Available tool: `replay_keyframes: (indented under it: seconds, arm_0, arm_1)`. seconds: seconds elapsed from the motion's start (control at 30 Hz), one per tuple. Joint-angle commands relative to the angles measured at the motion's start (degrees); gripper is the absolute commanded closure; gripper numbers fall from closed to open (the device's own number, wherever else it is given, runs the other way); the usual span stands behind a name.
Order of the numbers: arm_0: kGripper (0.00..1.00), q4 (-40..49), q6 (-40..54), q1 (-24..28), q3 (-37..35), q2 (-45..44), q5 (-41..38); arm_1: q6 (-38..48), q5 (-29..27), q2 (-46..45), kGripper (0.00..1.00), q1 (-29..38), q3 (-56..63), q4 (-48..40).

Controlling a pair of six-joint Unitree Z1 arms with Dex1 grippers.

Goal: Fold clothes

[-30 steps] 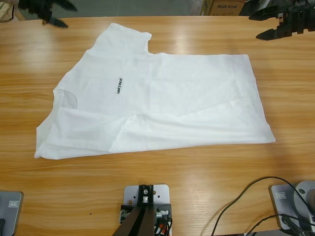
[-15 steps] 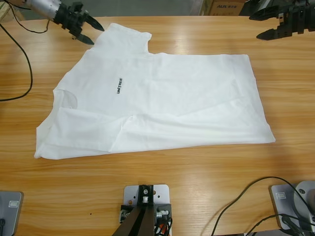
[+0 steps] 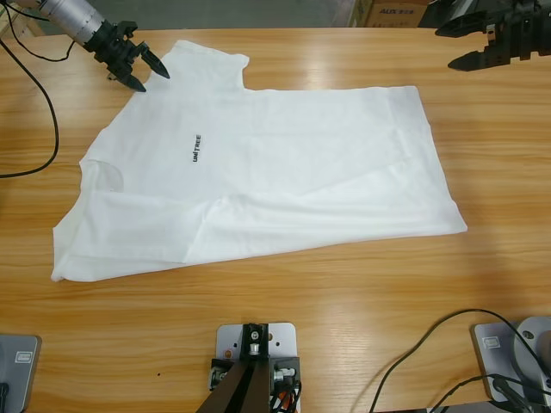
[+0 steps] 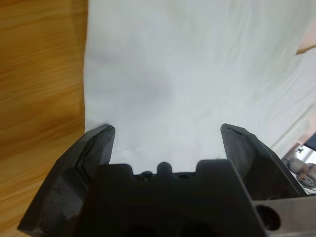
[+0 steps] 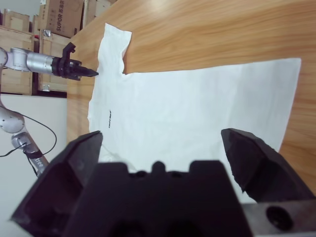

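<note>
Just ahead of our left end effector [image 3: 145, 71] lies the shirt [image 3: 284, 172], spread nearly flat on the counter [image 3: 362, 284] with its printed chest side up. Our left wrist view shows white cloth filling the space beyond and between the two jaws, with bare wood off to one side, so the jaws are over the shirt's edge near the sleeve [image 3: 211, 60]. They stand wide apart and hold nothing; we cannot tell whether their tips touch the cloth.

Our right end effector [image 3: 482, 39] hangs well clear of the shirt, off beyond its hem corner, with its jaws also spread wide and empty. From its wrist view we look along the whole garment, with the hem nearest and the sleeve and the other arm at the far end.

The shirt lies at a slant. The neck [image 3: 102, 176] is on the left arm's side, the hem is on the right arm's side, and the small dark text [image 3: 197, 148] sits between them. A shallow crease runs along the nearer long edge.

We judge that one long side is already folded in and that this is the approach to the next grasp. The next move calls for our left end effector to settle onto the shoulder edge and close on a single layer. Our right one would come down to the hem corner, so both can lift and carry the other long side over together.
</note>
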Motion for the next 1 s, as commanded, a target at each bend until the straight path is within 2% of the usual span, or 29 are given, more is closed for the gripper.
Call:
replay_keyframes:
  seconds: [0.03, 0.3, 0.43, 0.57, 0.77, 1.0]
  arm_0:
    - [0.133, 3.44, -0.25, -0.15, -32.53, 4.63, -3.97]
    - [0.142, 3.72, 1.14, -1.54, -32.73, -0.03, -8.49]
    - [0.142, 3.79, 1.06, -1.58, -32.80, -3.44, -4.47]
    - [0.138, 4.08, 0.86, -2.16, -32.80, -6.78, 3.41]
    - [0.136, 3.30, 0.58, -2.18, -32.85, -4.23, 7.75]
    - [0.133, 1.19, 0.02, -1.88, -32.94, 0.83, 8.42]
  arm_1:
    - [-0.61, -0.34, 3.18, 0.020, -0.96, 0.86, -0.09]
    - [-1.17, 0.08, 3.61, 0.019, -0.96, 1.30, -0.18]
    - [-1.23, 0.57, 3.38, 0.018, -0.96, 1.51, -0.18]
    - [-1.24, 1.18, 2.60, 0.018, -0.96, 1.99, -0.12]
    - [-1.91, 1.54, 1.72, 0.018, -0.96, 3.71, -0.09]
    - [-2.11, 1.85, 1.65, 0.018, -0.96, 4.12, -0.09]
